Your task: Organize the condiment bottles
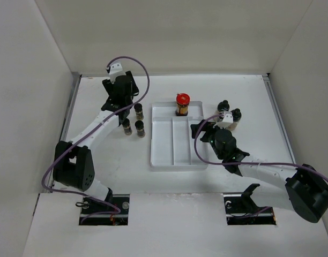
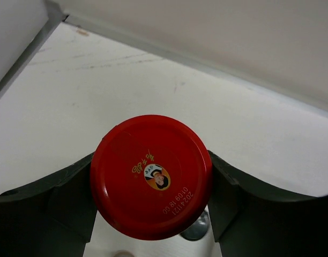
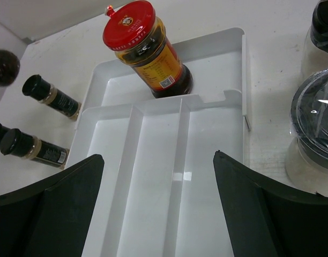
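Barely begun: one in, the rest out.
Seated in tray [image 1: 163,144]: one red-lidded jar [image 1: 183,104]. Clamped in left gripper [image 2: 151,184], perhaps lifted: second red-lidded jar [image 2: 151,160]. Spread wide, empty: right gripper [image 3: 157,158]. Outside: dark jars [image 1: 139,111], beige jars [image 3: 315,120].

My left arm's bent at the elbow off to the left of the white tray [image 1: 163,152], forearm reaching up past the tray's far-left corner. My left gripper [image 2: 151,195] is tipped almost level there, fingers [image 2: 57,203] clamped on either side of a red-lidded jar [image 2: 151,160]. My right arm comes in low from the tray's right side. The right gripper [image 3: 157,156] hangs over the tray's right part, jaws spread wide and empty.
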Tool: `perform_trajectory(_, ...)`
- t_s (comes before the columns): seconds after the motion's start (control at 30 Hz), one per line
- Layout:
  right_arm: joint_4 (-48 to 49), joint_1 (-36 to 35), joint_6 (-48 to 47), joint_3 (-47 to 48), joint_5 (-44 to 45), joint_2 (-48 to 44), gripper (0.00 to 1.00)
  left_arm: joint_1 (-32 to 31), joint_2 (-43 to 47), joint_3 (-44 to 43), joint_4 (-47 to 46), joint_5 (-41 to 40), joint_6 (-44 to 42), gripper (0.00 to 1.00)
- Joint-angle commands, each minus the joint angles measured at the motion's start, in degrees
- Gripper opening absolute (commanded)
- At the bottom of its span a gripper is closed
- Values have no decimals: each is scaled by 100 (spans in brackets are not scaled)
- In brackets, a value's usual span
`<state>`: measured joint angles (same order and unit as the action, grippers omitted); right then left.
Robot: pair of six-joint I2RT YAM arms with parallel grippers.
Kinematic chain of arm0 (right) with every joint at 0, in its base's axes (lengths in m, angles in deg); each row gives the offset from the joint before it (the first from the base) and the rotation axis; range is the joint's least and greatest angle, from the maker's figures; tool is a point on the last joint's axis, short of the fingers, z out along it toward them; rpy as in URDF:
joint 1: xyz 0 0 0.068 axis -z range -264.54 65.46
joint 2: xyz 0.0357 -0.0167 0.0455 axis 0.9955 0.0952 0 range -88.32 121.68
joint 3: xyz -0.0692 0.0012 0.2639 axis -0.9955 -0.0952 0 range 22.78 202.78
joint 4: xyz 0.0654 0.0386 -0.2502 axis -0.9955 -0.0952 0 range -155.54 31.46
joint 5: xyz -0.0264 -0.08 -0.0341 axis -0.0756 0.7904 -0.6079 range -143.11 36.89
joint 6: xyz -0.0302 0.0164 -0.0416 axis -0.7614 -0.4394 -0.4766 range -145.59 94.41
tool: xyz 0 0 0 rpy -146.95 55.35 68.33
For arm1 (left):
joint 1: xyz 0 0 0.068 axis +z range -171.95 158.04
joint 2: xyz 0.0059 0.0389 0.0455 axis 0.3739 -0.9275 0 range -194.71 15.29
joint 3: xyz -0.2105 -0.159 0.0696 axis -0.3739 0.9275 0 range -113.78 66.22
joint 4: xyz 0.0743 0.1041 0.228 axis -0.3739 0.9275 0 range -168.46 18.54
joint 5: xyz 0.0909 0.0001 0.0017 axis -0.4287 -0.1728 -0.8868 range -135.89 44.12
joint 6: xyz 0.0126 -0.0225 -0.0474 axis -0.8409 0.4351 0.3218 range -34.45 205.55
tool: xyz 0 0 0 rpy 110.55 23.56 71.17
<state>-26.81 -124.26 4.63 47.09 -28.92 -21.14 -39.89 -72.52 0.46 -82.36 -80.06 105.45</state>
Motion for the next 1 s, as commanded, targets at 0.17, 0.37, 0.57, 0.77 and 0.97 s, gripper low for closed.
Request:
perform_trajectory(0.17, 343, -13, 10, 161, -37, -108, 89, -1101, 256, -921, -752, 332, -39, 40)
perform_trajectory(0.37, 361, -13, 19, 144, -37, -135, 89, -1612, -341, -1193, -805, 376, -56, 39)
perform_trajectory(0.57, 361, -13, 2, 144, -37, -135, 89, -1867, -1000, -1396, -919, 438, -118, 39)
perform_trajectory(0.77, 361, -13, 2, 144, -37, -135, 89, -1841, -1379, -1282, -1104, 455, -4, 39)
perform_trajectory(0.97, 361, -13, 2, 152, -37, -117, 89, -1858, -1590, -1159, -1165, 464, 31, 39)
